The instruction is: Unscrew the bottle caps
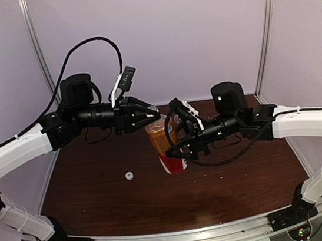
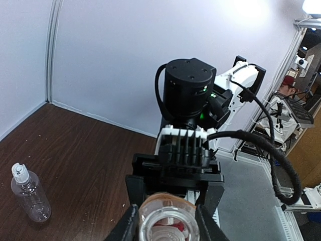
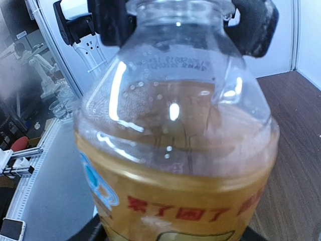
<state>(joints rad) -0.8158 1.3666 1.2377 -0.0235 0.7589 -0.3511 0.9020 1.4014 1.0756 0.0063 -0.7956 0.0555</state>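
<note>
While I watch the top cam, the right gripper (image 1: 179,146) is pinching the body of the plastic bottle of amber-orange liquid with a red label (image 1: 162,141), holding it tilted, neck toward the left gripper (image 1: 153,117). Left gripper's fingers (image 2: 208,226) sit tight vs both sides of that bottle's neck end, so it reads as clamped there. The base is clear of the dark brown wooden counter (image 1: 99,194). One small whitish round plastic cap (image 1: 129,175) lies loose on the counter, left of that bottle & apart from it. Via left wrist cam, the small clear colourless plastic bottle (image 2: 32,198) stands upright w/ its whitish cap (image 2: 20,172) on.
</note>
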